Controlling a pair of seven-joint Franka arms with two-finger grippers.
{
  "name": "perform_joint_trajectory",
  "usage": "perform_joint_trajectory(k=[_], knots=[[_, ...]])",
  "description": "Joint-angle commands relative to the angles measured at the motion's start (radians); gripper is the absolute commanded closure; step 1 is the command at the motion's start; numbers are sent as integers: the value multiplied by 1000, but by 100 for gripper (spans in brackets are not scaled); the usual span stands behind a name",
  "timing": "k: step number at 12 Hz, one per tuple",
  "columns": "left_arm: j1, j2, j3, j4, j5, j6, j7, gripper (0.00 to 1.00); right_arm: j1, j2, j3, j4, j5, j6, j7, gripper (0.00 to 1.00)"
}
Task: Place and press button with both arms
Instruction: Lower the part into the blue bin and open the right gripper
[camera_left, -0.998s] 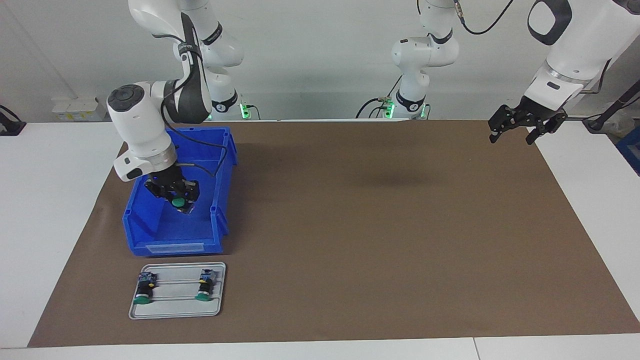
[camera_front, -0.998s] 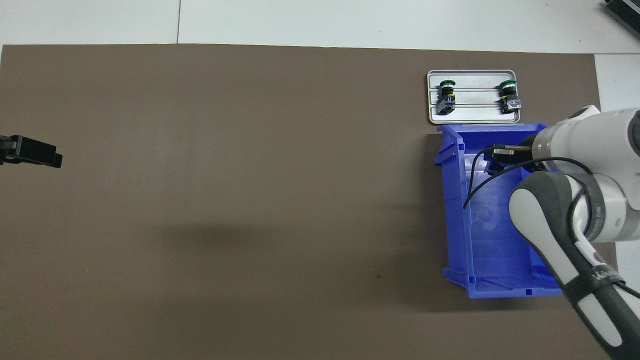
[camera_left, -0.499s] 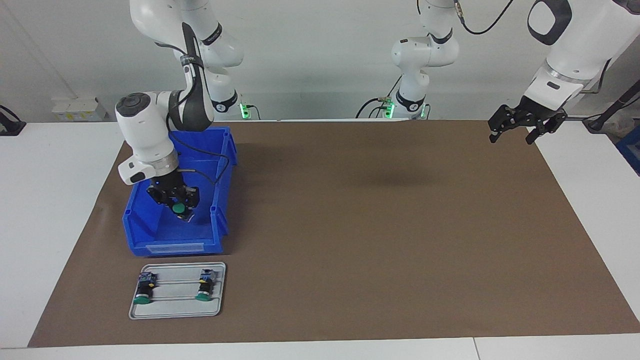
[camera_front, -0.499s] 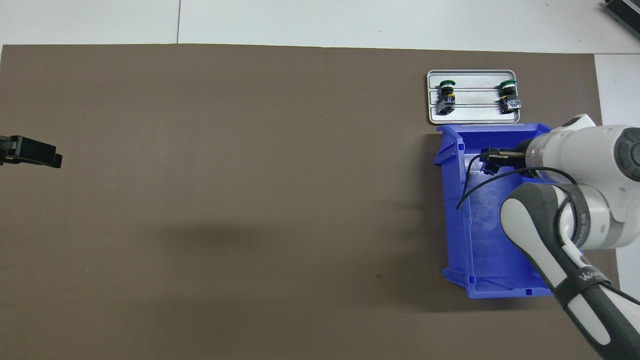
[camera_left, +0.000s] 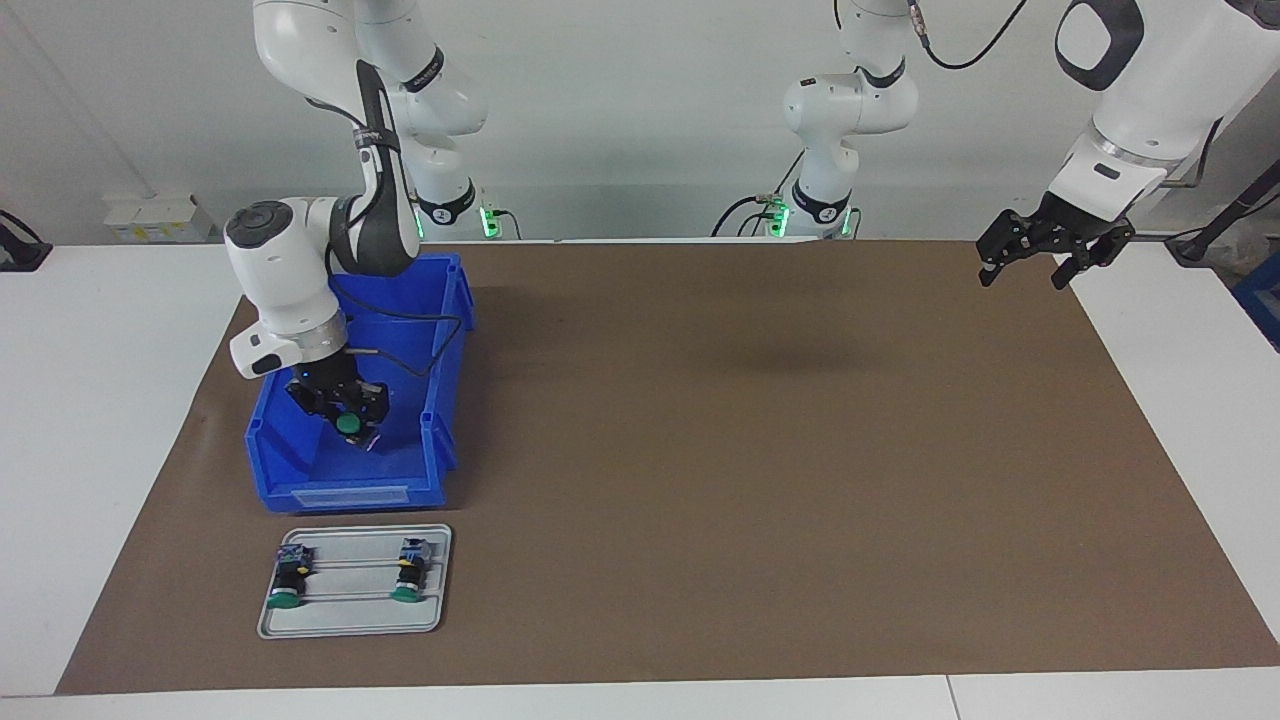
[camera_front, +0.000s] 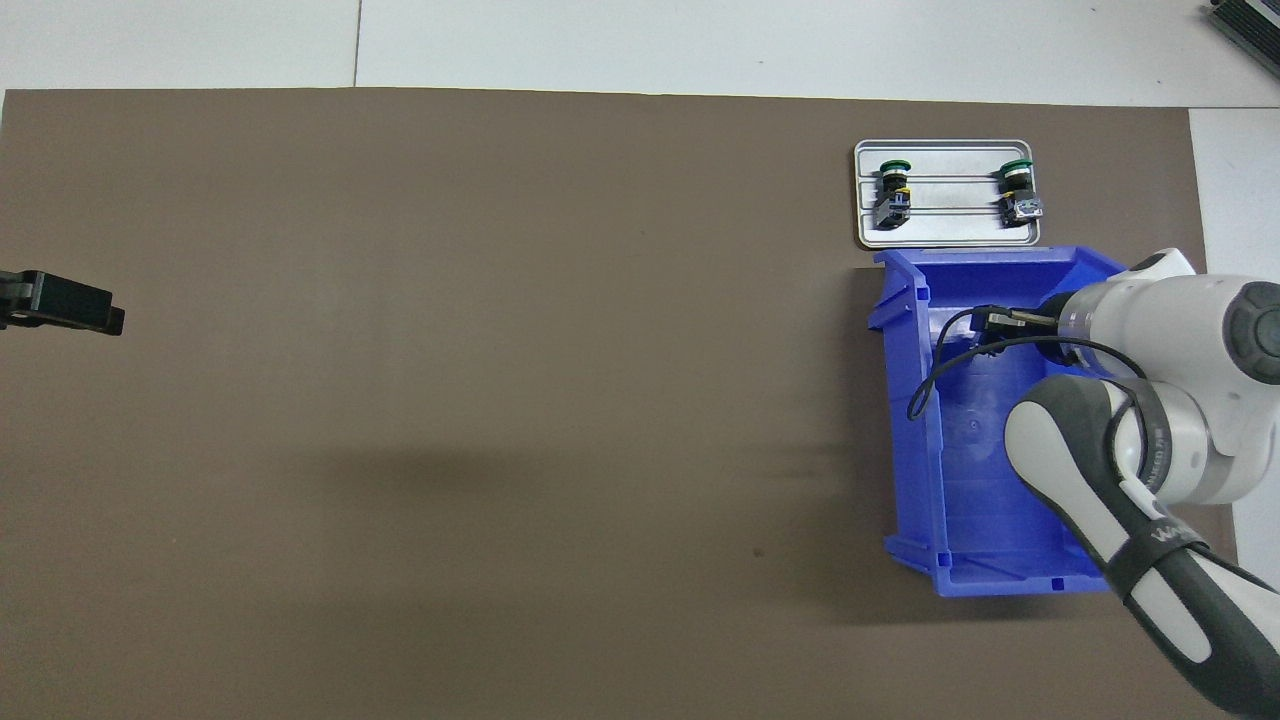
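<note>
Right gripper (camera_left: 345, 420), fingers clamped on the green-capped black push-button (camera_left: 349, 425), inside the blue plastic bin (camera_left: 300, 470) at the surface's right-arm end. Left gripper (camera_left: 1035, 262), fingers apart, waits over the brown mat's (camera_left: 750, 450) corner. The bin's pale front label is unreadable.
</note>
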Motion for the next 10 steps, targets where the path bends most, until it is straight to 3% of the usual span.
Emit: perform_joint_trajectory(k=[1, 10], knots=[[7, -27, -8, -31, 16, 14, -10, 0, -9, 6, 8, -36, 25, 50, -37, 95], [7, -27, -8, -33, 16, 14, -10, 0, 0, 16, 8, -102, 27, 151, -34, 94]])
